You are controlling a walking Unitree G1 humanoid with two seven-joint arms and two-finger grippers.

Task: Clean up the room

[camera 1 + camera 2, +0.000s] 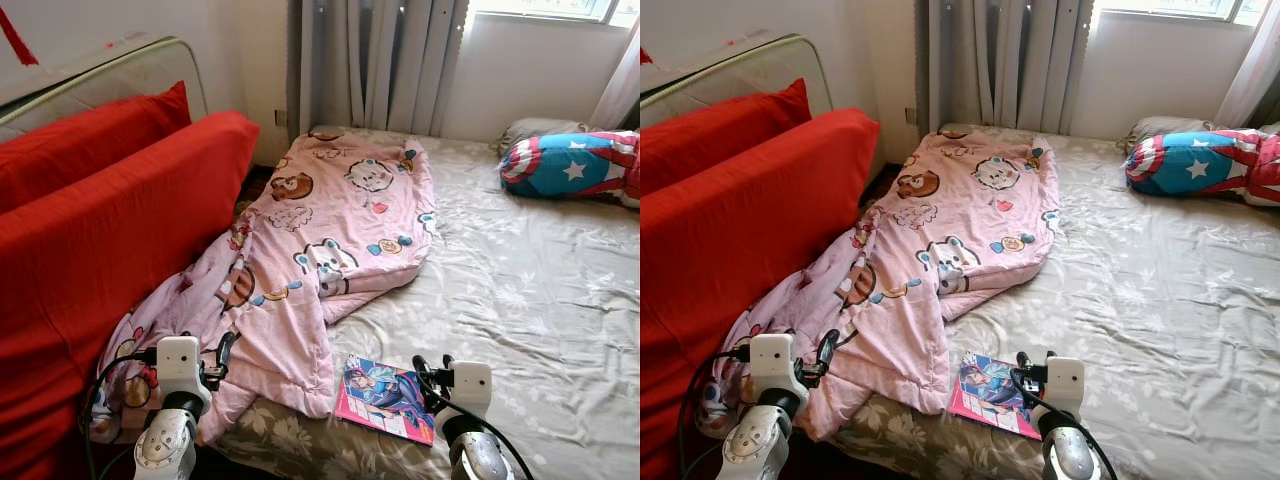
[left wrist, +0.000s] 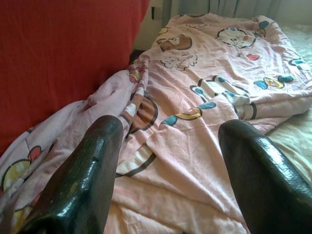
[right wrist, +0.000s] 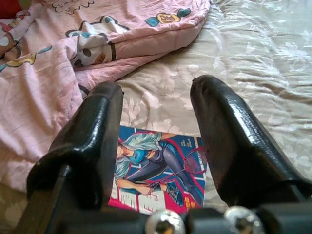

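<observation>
The right end effector (image 3: 153, 146) hangs with fingers spread, empty, over the magazine (image 1: 385, 397) lying at six o'clock on the bed (image 1: 540, 290) — seemingly lined up to lift it. The left end effector (image 2: 170, 170), likewise spread and empty, points at the pink blanket (image 1: 320, 240) spilling off toward eight o'clock. The cover's lettering is too small to read.
</observation>
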